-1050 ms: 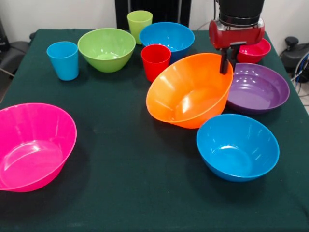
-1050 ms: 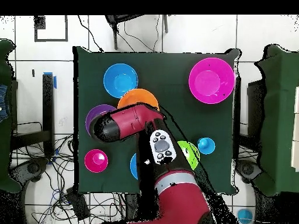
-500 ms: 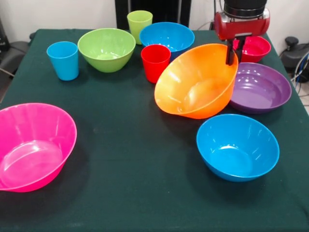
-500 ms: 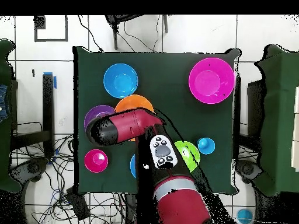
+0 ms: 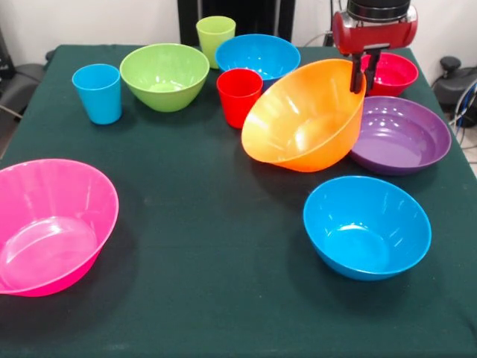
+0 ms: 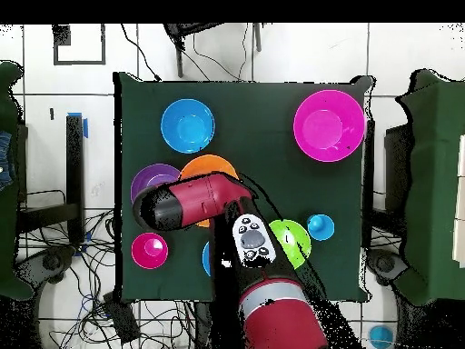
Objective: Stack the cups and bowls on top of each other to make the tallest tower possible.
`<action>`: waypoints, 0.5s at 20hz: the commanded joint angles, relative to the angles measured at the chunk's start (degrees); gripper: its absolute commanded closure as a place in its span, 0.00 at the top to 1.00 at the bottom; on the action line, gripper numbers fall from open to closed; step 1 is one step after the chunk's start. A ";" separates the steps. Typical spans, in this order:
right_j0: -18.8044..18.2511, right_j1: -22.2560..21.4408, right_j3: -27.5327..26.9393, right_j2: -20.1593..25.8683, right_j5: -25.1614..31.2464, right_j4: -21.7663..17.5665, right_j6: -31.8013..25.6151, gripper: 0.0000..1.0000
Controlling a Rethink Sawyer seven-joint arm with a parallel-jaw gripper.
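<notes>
Front view shows you the orange bowl [image 5: 305,119] tipped steeply, its mouth facing the camera and its far rim raised by the gripper [image 5: 361,73], whose dark fingers are clamped on that rim. Its low edge sits at or just above the green table [image 5: 186,224]; you cannot tell which from here. No tower exists yet: every other piece stands alone.

Just beside the hanging bowl, on its right in this view, lies the purple bowl [image 5: 399,134], and the two overlap in the picture, so they may be touching. The small red bowl [image 5: 393,74] sits behind the gripper, the red cup [image 5: 239,95] just off the bowl's other side. Beyond those stand the far blue bowl [image 5: 257,56], the lime green cup [image 5: 215,35], the lime green bowl [image 5: 165,74] and the light blue cup [image 5: 98,92]. The near blue bowl [image 5: 367,226] and the pink bowl [image 5: 48,224] sit towards the camera, well apart from each other.

Overhead view hides most of the orange bowl under the arm [image 6: 191,202].

Watch the pinch: one thin rim carries a large glossy bowl, so it could swing or slip out. A swing sideways would likely knock the red cup over or shove the purple bowl. Setting it down tilted could leave it rocking, a poor base.
</notes>
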 commanded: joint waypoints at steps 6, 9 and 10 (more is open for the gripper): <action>-2.07 0.82 3.49 6.48 5.47 4.22 0.53 0.00; -2.94 1.32 3.39 7.92 5.86 5.21 -0.23 0.00; -3.48 1.53 3.73 8.64 5.31 5.49 -0.57 0.00</action>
